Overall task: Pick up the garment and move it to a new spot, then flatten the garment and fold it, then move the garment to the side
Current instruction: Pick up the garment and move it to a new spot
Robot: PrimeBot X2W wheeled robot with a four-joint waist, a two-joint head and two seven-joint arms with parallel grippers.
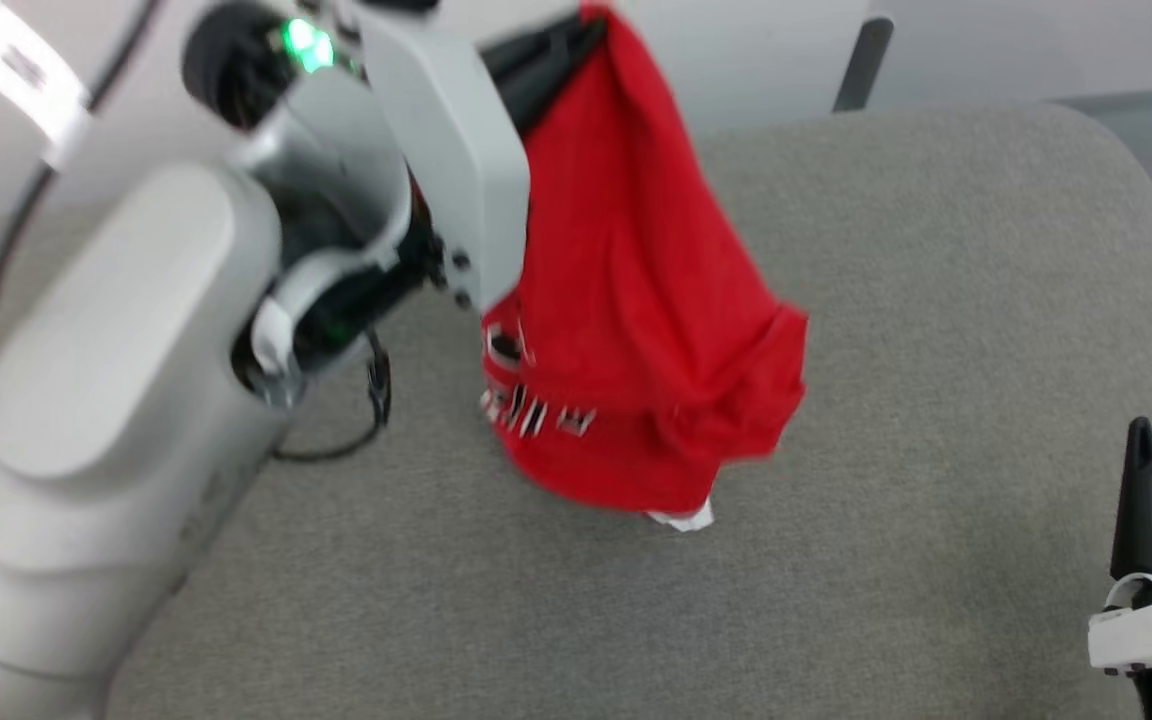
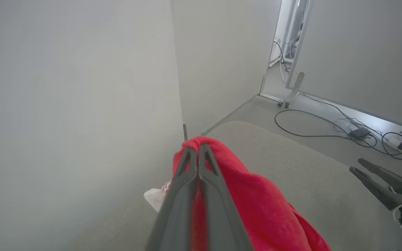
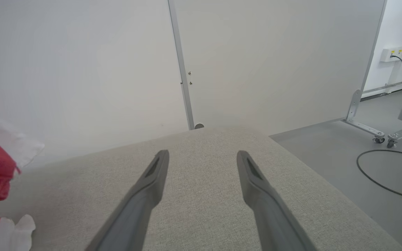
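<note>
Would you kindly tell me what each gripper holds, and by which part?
The left gripper pinches a bunched fold of the garment, which hangs from it. The right gripper is open, empty.

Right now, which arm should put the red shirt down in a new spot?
Left. The left claw is shut on the red shirt, hanging over the grey surface. The right claw is open and empty.
</note>
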